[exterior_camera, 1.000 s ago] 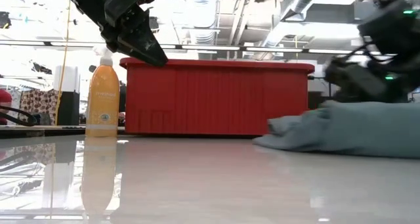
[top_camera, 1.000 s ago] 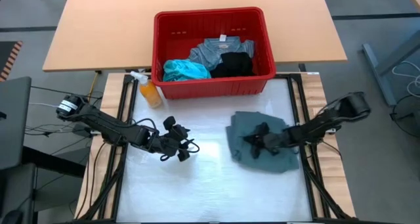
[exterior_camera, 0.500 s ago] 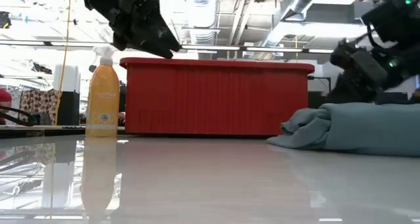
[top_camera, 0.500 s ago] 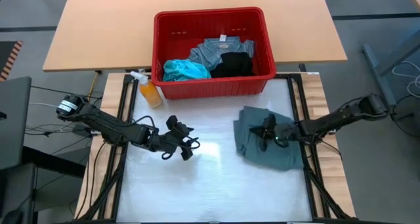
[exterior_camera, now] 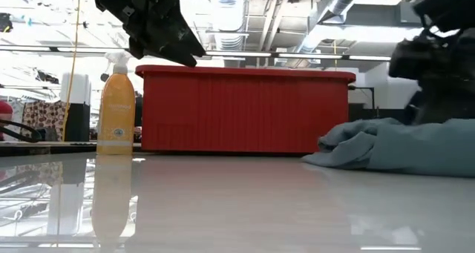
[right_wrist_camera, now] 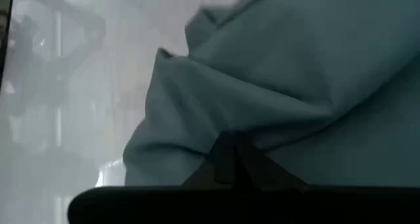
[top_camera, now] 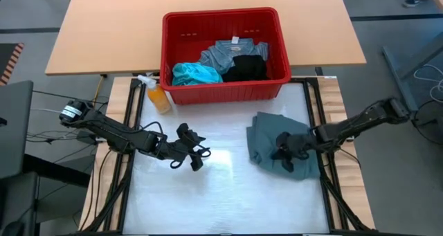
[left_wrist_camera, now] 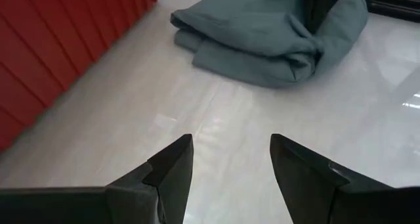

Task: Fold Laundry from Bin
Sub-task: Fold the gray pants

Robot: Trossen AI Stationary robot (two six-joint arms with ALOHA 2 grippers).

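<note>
Grey-green garment apparently pinched by right gripper, jaws together; left gripper spread.

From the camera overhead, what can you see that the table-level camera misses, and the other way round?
Only overhead: the clothes inside the red bin, a turquoise garment, a black garment and a blue-grey garment, plus both whole arms.
Only at table level: the room and ceiling behind.
Both: the bin, the orange spray bottle, the grey-green garment on the white table, and the left gripper raised above it.

An orange spray bottle stands upright on the white tabletop, before a wooden table.
</note>
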